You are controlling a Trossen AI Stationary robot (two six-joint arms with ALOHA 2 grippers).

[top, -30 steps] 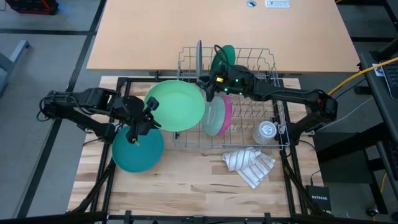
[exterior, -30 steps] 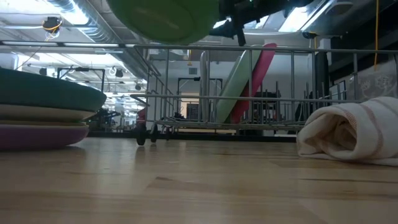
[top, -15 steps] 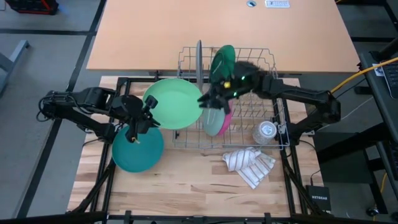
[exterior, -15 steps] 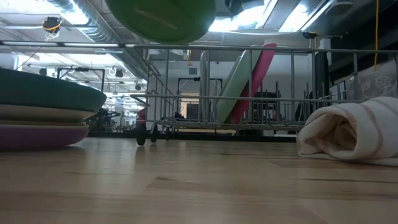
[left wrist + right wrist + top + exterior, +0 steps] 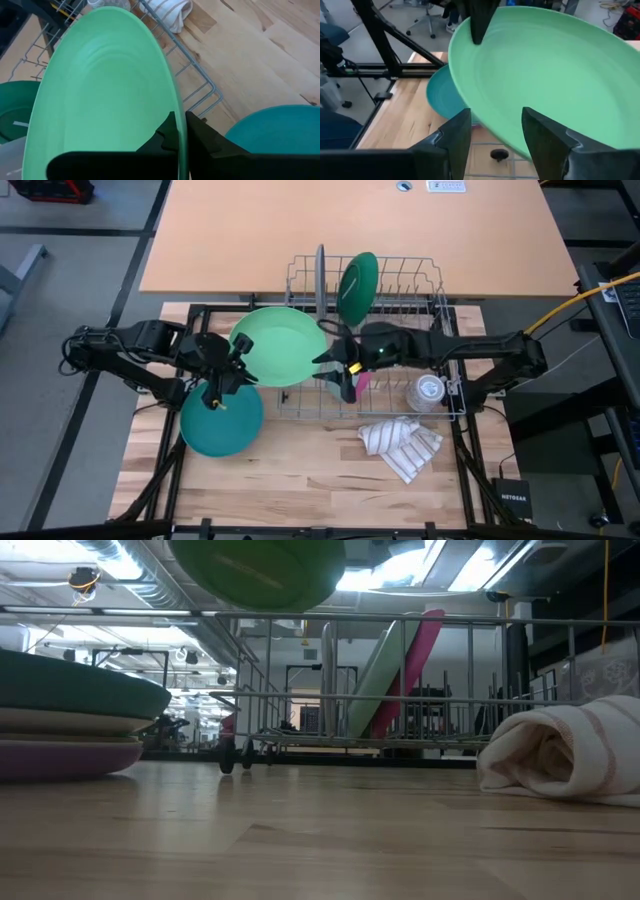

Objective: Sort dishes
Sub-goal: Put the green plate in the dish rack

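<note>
Since a second ago your right claw point(image 5: 333, 363) backed off part open; left claw point(image 5: 237, 361) grips the light green plate point(image 5: 280, 346) (handover done), so stack it on the teal plate point(image 5: 221, 424).

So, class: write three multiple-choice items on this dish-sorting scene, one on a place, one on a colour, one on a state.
1. Where is the clear glass cup?
A. in the wire rack
B. on the teal stack
C. on the cloth

2. What colour is the plate in the left pincer?
A. pink
B. light green
C. grey

3. How is the right pincer?
A. shut on a plate
B. open
C. shut on nothing

Key: 1 A, the cup stands inside the rack; 2 B, its fingers pinch the light green plate by the rim; 3 B, its fingers stand apart by that plate.
</note>
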